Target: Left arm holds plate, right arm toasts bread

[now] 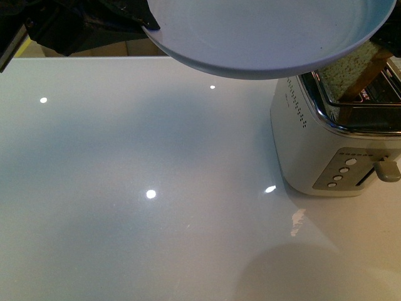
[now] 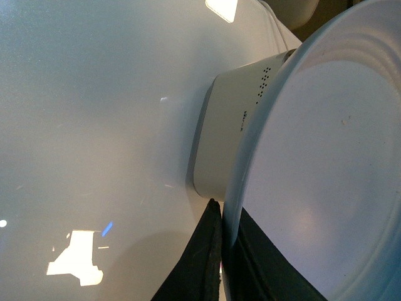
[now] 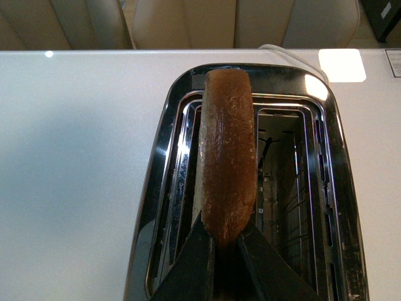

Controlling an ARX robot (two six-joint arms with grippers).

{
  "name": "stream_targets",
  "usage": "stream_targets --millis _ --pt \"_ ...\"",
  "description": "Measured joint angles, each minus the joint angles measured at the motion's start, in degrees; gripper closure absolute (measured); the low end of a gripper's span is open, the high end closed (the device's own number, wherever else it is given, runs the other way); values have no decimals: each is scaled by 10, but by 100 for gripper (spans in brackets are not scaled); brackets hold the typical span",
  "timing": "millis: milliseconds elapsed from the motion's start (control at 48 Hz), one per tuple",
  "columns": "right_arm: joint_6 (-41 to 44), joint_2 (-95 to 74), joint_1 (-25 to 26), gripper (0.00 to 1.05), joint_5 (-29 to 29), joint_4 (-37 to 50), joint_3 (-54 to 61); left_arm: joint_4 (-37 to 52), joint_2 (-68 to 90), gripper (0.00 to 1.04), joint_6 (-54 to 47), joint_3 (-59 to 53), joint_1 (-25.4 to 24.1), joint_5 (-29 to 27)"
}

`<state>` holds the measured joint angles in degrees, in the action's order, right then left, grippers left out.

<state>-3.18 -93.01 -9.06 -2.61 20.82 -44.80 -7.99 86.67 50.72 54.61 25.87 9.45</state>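
One glossy white table (image 1: pixel 125 188) is carrying a cream toaster (image 1: pixel 313 157) at its right side, while the plate (image 1: pixel 263 31), which the left gripper (image 2: pixel 225 216) is pinching by its rim, is hanging above and hiding the toaster's far end, and the right gripper (image 3: pixel 225 235) is clamping the bread (image 3: pixel 227 163) on edge in one toaster slot.

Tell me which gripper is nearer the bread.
Right. The right gripper is shut on the bread at the toaster slot; the left gripper clamps the plate by its rim, clear of the bread.
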Motion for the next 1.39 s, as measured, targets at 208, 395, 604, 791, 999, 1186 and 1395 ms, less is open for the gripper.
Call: stream_targets --millis 208,395,604,791,999,1186,1395 --pt "-5 -5 -3 84 -2 7 9 0 0 102 0 0 0 0" --pt "-9 -5 -2 59 -2 12 16 0 0 102 0 0 0 0" --pt "-18 4 7 30 -6 16 28 0 0 102 0 0 0 0" --pt "-20 58 21 9 -17 23 62 0 0 102 0 0 0 0" --pt "-3 153 41 9 -29 21 117 0 0 102 0 0 0 0" --pt "15 215 71 20 14 140 191 0 0 102 0 0 0 0" --pt "26 313 90 64 25 271 314 0 -1 102 0 0 0 1"
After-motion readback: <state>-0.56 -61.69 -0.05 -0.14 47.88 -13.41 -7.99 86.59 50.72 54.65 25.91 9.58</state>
